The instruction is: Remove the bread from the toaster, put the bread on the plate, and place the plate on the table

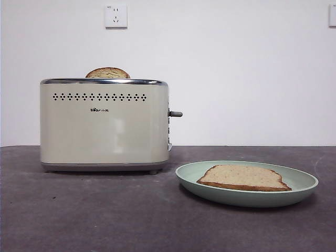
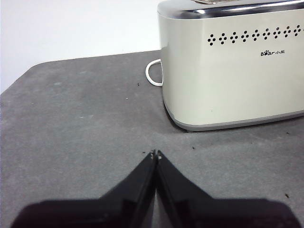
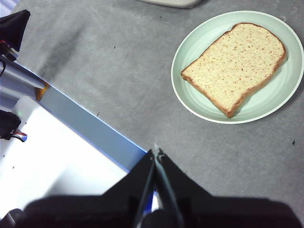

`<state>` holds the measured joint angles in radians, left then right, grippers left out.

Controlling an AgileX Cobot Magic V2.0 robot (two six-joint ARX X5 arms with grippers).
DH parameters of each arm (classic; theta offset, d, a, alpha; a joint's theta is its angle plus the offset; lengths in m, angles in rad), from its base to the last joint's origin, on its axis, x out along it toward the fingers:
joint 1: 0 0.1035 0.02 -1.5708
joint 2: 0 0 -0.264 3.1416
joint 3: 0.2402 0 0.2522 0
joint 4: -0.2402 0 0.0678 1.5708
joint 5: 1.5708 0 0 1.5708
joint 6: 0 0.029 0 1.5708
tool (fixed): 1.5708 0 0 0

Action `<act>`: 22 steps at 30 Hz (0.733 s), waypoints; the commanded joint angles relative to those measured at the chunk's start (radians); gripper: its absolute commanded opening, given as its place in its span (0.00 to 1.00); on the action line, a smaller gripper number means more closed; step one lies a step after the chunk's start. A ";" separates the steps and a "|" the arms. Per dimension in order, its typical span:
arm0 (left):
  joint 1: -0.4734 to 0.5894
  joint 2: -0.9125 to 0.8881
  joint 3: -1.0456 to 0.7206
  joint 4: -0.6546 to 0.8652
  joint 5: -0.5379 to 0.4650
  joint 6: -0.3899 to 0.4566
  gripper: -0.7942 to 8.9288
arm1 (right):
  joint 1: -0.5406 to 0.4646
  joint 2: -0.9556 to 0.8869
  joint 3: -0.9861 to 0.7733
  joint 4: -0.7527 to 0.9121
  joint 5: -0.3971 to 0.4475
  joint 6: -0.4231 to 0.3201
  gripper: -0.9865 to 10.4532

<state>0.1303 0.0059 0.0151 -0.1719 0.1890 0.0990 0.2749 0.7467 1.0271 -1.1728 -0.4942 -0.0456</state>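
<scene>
Toaster bread: I see a slice (image 1: 107, 73) poking its dome from the toaster (image 1: 104, 126); only the crust top shows.
Plate: the plate (image 1: 247, 184) sits on the table (image 1: 105, 215) at the toaster's 4 o'clock, a second slice (image 1: 243, 177) flat on it.
Left gripper (image 2: 155, 154): jaws closed, empty, held back from the toaster.
Right gripper (image 3: 156, 151): closed, empty, plate at its 1 o'clock.
Next move: I'd open wide, move up and over to the toaster, pinch the crust.
Hidden: slot depth, toaster's far side.

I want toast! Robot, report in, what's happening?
Left tool and right tool shut, empty, waiting. One bread slice flat on plate, plate on table. Another slice in toaster. Nothing blocking.
</scene>
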 commanded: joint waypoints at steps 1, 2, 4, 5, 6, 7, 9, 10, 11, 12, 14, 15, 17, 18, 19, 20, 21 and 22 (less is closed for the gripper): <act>0.000 -0.003 -0.012 0.004 -0.004 -0.010 0.08 | 0.001 -0.001 -0.003 0.005 0.003 -0.008 0.09; 0.000 -0.003 -0.012 0.004 -0.004 -0.010 0.08 | 0.001 -0.001 -0.003 0.005 0.003 -0.008 0.09; 0.000 -0.003 -0.012 0.004 -0.004 -0.010 0.08 | 0.001 -0.001 -0.003 0.005 0.002 -0.008 0.09; 0.000 -0.003 -0.012 0.004 -0.004 -0.010 0.08 | 0.001 -0.001 -0.003 0.005 0.003 -0.008 0.09; 0.000 -0.003 -0.012 0.003 -0.004 -0.010 0.08 | 0.002 -0.001 -0.003 0.005 0.002 -0.008 0.09; 0.000 -0.003 -0.012 0.004 -0.004 -0.010 0.08 | 0.002 -0.003 -0.003 0.005 0.008 -0.008 0.09; 0.000 -0.003 -0.012 0.004 -0.004 -0.010 0.08 | -0.005 -0.032 -0.003 0.035 0.044 -0.078 0.09; 0.000 -0.003 -0.012 0.004 -0.004 -0.010 0.08 | -0.010 -0.052 -0.003 0.053 0.062 -0.091 0.09; 0.000 -0.003 -0.012 0.004 -0.004 -0.010 0.08 | -0.019 -0.080 -0.005 0.082 0.077 -0.107 0.09; 0.000 -0.003 -0.012 0.004 -0.004 -0.010 0.08 | -0.031 -0.111 -0.009 0.125 0.080 -0.115 0.09; 0.000 -0.003 -0.012 0.004 -0.004 -0.010 0.08 | -0.066 -0.175 -0.032 0.232 0.074 -0.115 0.09; 0.000 -0.003 -0.012 0.004 -0.004 -0.010 0.08 | -0.085 -0.204 -0.051 0.279 0.076 -0.108 0.09; 0.000 -0.003 -0.012 0.004 -0.004 -0.010 0.08 | -0.135 -0.278 -0.109 0.370 0.088 -0.101 0.09; 0.000 -0.003 -0.012 0.004 -0.004 -0.010 0.08 | -0.154 -0.310 -0.142 0.408 0.097 -0.102 0.09; 0.000 -0.003 -0.012 0.004 -0.004 -0.010 0.08 | -0.169 -0.341 -0.179 0.447 0.117 -0.102 0.09; 0.000 -0.003 -0.012 0.004 -0.004 -0.010 0.08 | -0.184 -0.381 -0.237 0.510 0.149 -0.102 0.09; 0.000 -0.003 -0.012 0.004 -0.004 -0.010 0.08 | -0.192 -0.412 -0.285 0.565 0.166 -0.101 0.09; 0.000 -0.003 -0.012 0.004 -0.004 -0.010 0.08 | -0.202 -0.446 -0.345 0.634 0.171 -0.101 0.09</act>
<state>0.1303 0.0059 0.0151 -0.1719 0.1890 0.0929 0.0772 0.3256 0.7467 -0.5995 -0.3313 -0.1432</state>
